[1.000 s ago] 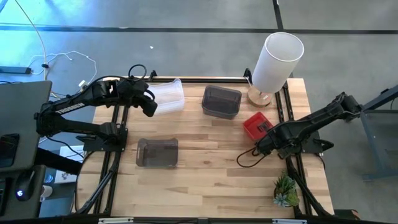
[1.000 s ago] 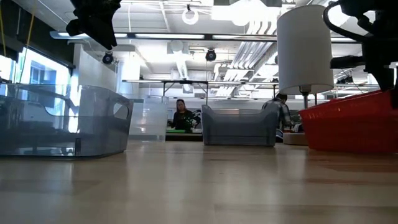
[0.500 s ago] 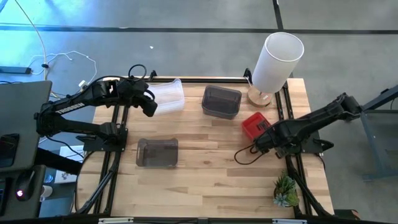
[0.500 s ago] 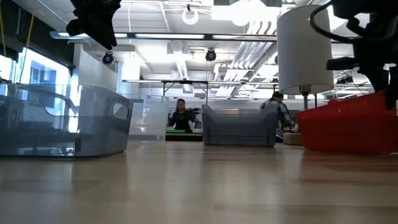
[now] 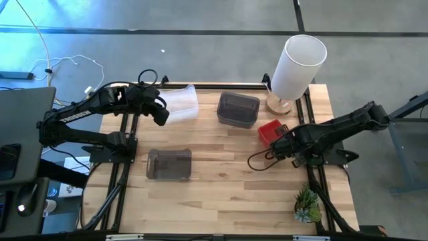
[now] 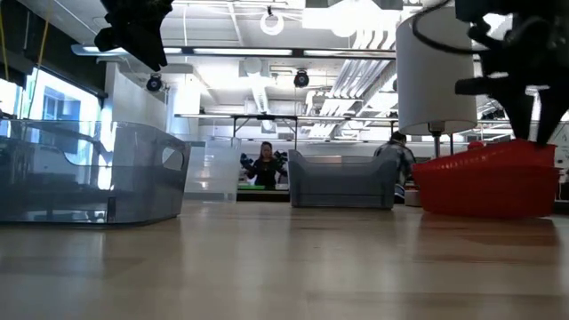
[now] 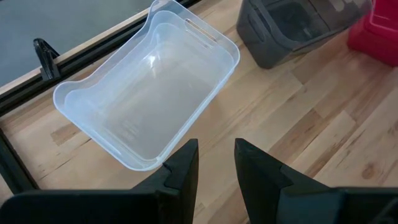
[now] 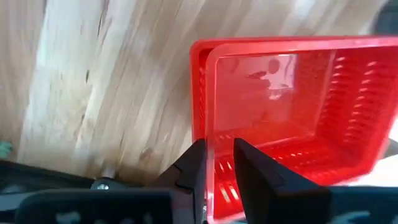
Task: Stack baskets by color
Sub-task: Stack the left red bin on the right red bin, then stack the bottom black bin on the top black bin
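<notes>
From above, my right gripper (image 5: pixel 279 141) sits over the near edge of the red basket (image 5: pixel 269 130), right of centre on the table (image 5: pixel 221 181). At table height the red basket (image 6: pixel 484 182) shows mesh sides. My right wrist sees its rim between my slightly parted fingers (image 8: pixel 194 168). My left gripper (image 7: pixel 214 163), fingers apart, hovers at the clear basket (image 7: pixel 149 87), empty and tilted.
</notes>
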